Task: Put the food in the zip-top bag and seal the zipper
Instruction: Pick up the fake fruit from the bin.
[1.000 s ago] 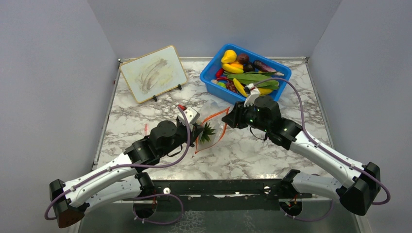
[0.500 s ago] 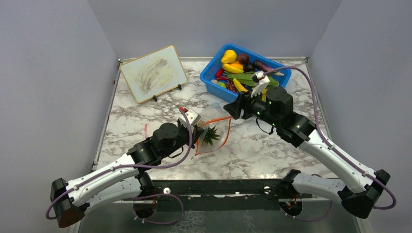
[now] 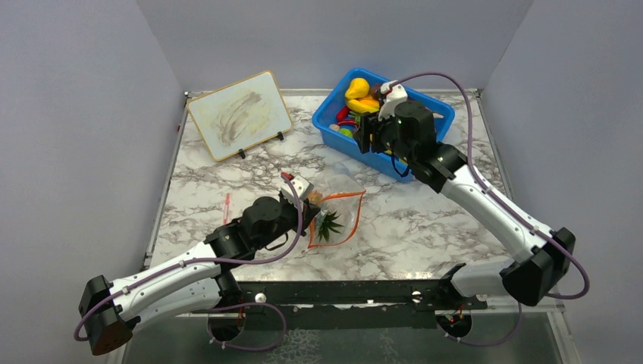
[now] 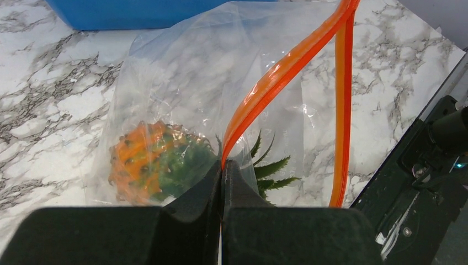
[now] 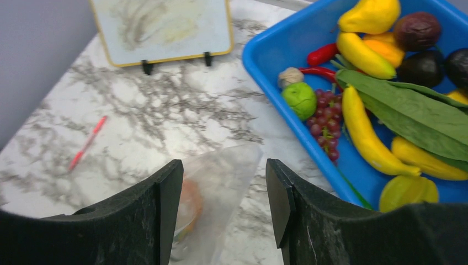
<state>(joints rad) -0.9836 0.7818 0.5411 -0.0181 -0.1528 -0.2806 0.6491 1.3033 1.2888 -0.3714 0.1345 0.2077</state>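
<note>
The clear zip-top bag (image 3: pixel 339 203) lies on the marble with its mouth open. An orange pineapple (image 4: pixel 146 160) with a green crown (image 3: pixel 327 224) sits inside it. My left gripper (image 4: pixel 222 168) is shut on the far lip of the orange zipper (image 4: pixel 284 69), at the bag's left side (image 3: pixel 309 203). My right gripper (image 5: pixel 223 165) is open with nothing between its fingers. It hangs over the near-left edge of the blue bin (image 3: pixel 331 136), and the bag (image 5: pixel 221 176) is below it and nearer me. The rest of the food lies in the bin: bananas (image 5: pixel 364 132), a green leaf (image 5: pixel 411 105), a dark round fruit (image 5: pixel 416 30).
A small whiteboard on a stand (image 3: pixel 239 115) is at the back left. A red pen (image 3: pixel 227 202) lies on the marble left of the bag. Grey walls close the table on three sides. The bin also holds grapes (image 5: pixel 325 118) and a lime (image 5: pixel 301 99).
My right gripper has opened wider, left the bag's mouth and swung back and up to the blue bin. The left gripper, still shut on the zipper, has moved down slightly.
</note>
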